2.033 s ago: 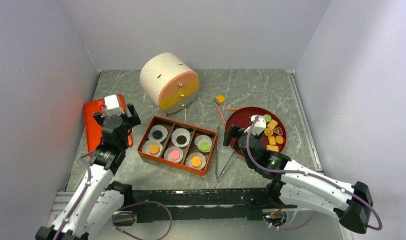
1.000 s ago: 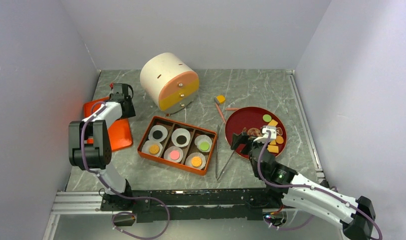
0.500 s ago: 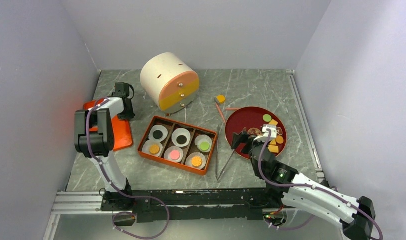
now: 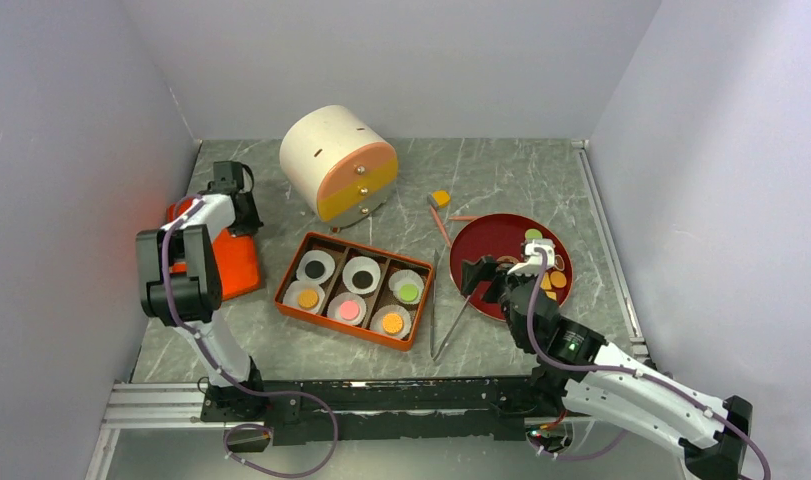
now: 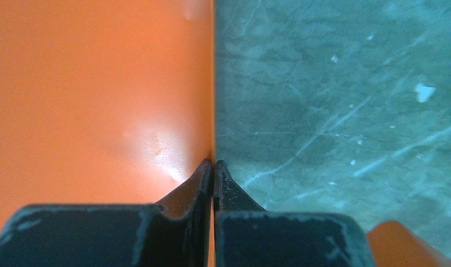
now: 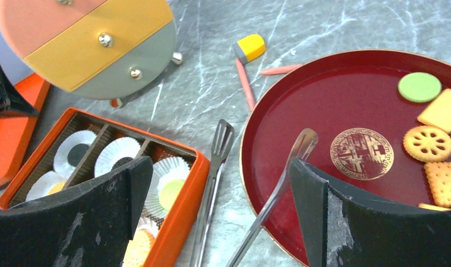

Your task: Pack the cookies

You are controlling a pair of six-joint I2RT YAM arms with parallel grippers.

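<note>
Lid work looks to be the step in hand: the left gripper (image 5: 213, 167) is clenched on the thin rim of the orange lid (image 5: 100, 100), which lies flat at the left edge of the desk. Because the pinch is only at the fingertips, the lid could well swing or slip. It would be best raised slowly, kept level, and squared over the corners of the orange box (image 4: 325, 317) before it is lowered. The right gripper (image 6: 218, 164) is spread wide and grasps nothing. It hovers above the metal tongs (image 6: 279, 188), which lie with one arm on the desk and the other tip resting inside the red plate (image 6: 323, 94). This arm should probably keep out of the lid's path. The box sits mid-desk toward the near edge and has three compartments, each holding two white fluted paper cups (image 6: 114, 149). Every cup carries one of the cookies (image 6: 429, 143): black, black and green in the far row, and orange, pink and orange in the near row. The plate, toward the right edge, holds the unpacked ones on its far-right side: a green round, a brown lattice round and orange-yellow squares.
</note>
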